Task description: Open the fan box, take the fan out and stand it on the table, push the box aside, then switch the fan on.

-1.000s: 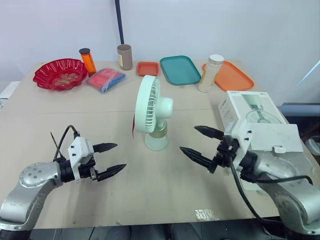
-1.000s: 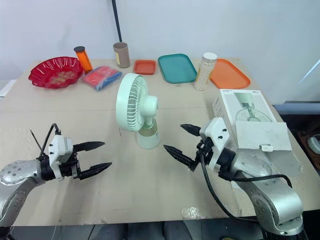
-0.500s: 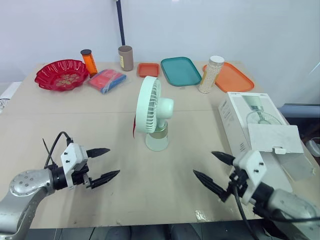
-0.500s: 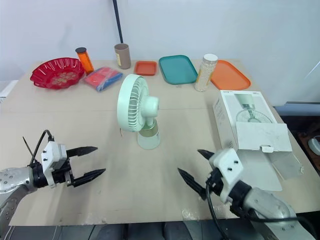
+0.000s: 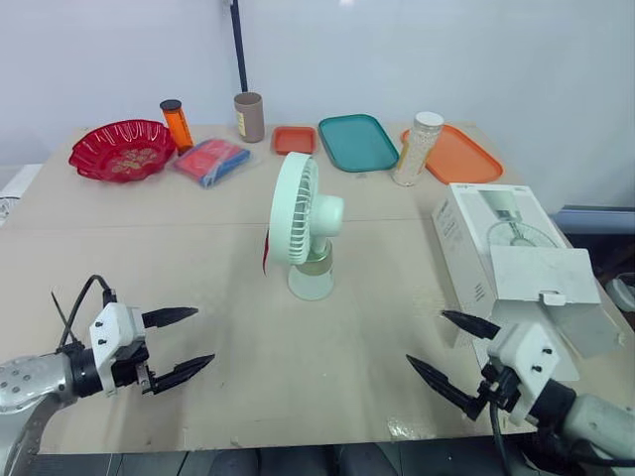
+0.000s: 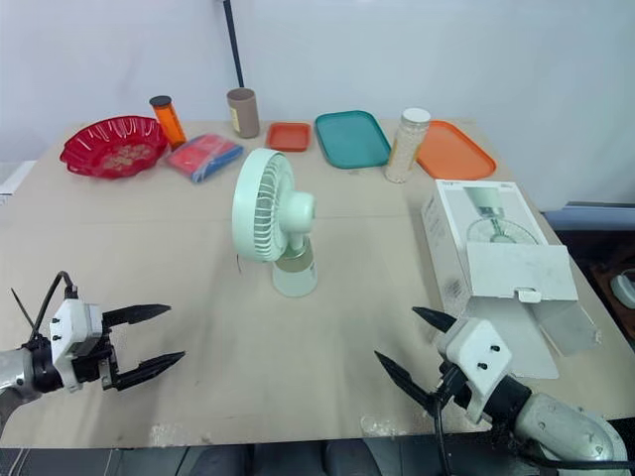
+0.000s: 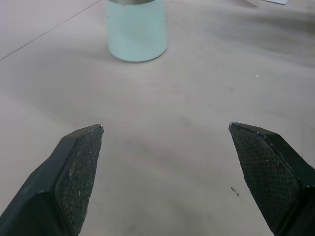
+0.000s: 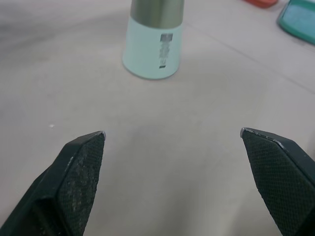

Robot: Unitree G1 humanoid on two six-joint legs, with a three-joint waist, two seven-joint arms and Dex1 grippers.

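A pale green fan [image 5: 305,223] stands upright on the middle of the table, on a mint base [image 7: 136,29] [image 8: 156,40]. The white fan box [image 5: 511,256] lies at the table's right side with its flap hanging open toward the near edge. My left gripper [image 5: 183,340] hovers open near the front left edge, well short of the fan. My right gripper [image 5: 444,348] is open too, low at the front right, just beside the box's near end. Nothing sits between either pair of fingers.
Along the far edge stand a red bowl [image 5: 121,147], an orange bottle [image 5: 175,121], a brown cup [image 5: 249,115], a red-and-blue packet [image 5: 210,158], a small red tray [image 5: 293,138], a teal tray [image 5: 356,140], a white jar [image 5: 418,146] and an orange tray [image 5: 463,156].
Both arms have drawn back from the fan toward the table's near edge, the left one outward to the left. Both grippers stay open. Fan and box have not moved.
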